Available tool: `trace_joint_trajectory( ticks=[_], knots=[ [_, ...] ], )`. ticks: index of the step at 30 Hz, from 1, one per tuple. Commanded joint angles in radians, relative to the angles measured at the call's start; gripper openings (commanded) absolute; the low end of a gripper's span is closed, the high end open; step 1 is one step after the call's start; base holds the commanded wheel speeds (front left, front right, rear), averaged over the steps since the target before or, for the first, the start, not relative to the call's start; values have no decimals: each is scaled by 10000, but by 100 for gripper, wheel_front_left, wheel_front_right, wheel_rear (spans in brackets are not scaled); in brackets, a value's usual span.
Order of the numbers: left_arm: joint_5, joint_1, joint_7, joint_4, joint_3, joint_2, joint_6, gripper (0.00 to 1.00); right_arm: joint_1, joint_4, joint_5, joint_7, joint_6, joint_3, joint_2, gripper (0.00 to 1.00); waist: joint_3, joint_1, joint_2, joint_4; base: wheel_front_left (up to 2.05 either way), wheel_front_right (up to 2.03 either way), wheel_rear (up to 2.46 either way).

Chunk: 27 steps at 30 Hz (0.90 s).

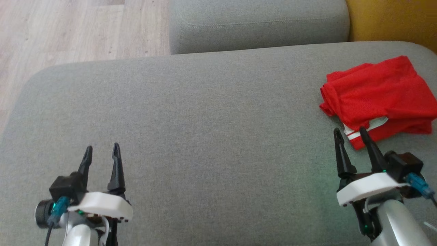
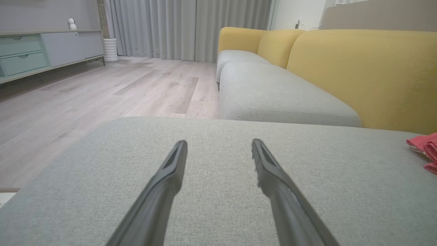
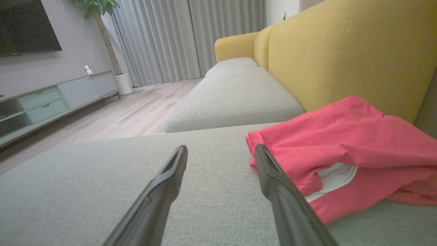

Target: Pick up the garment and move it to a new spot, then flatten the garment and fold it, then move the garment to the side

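Garment (image 1: 379, 95), red w/ white trim, lies as a loose layered heap at far right of the head view, mid-height, on the grey seat cushion (image 1: 205, 112); its right edge runs off frame; yellow backrest (image 1: 392, 20) sits just above it, upper right.

Risks, as I judge them: heap is layered, so a pinch at the near trim edge may catch only the top layer & the rest drags or falls open unevenly; cloth is close to the backrest, so a reach past it could bump the back; a one-arm lift prob. leaves it bunched, making flattening harder; thin fabric could slip off slim fingertips.

Right gripper (image 1: 350, 130), lower right: jaws spread wide, nothing between them; fingers point up-frame, tips at the garment's near edge; right finger overlaps the trim in view, contact can't be told.

Left gripper (image 1: 102, 147), lower left: also wide & empty; fingers point up-frame over bare cushion, well apart from the cloth; both forearms enter from the bottom edge.
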Motion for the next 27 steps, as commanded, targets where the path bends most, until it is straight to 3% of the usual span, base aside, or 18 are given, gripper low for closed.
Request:
trace_joint_trajectory(
  ticks=[1,20,21,27],
  knots=[
    [107,-395,-61,-245,383,55,-83,100,-424,-191,-88,-182,67,166,33,100,15,1,0,13,0,0,0],
    [10,-650,-61,-208,472,50,-235,100,-1089,524,-80,-312,67,195,380,100,62,1,0,36,0,0,0],
    [17,-96,1,144,59,-4,-241,0,-815,802,-77,-203,0,10,316,0,62,1,0,37,0,0,0],
    [-207,58,114,632,73,-31,-257,0,-549,1165,142,-101,-8,-13,352,0,61,1,0,35,0,0,0]
  ],
)
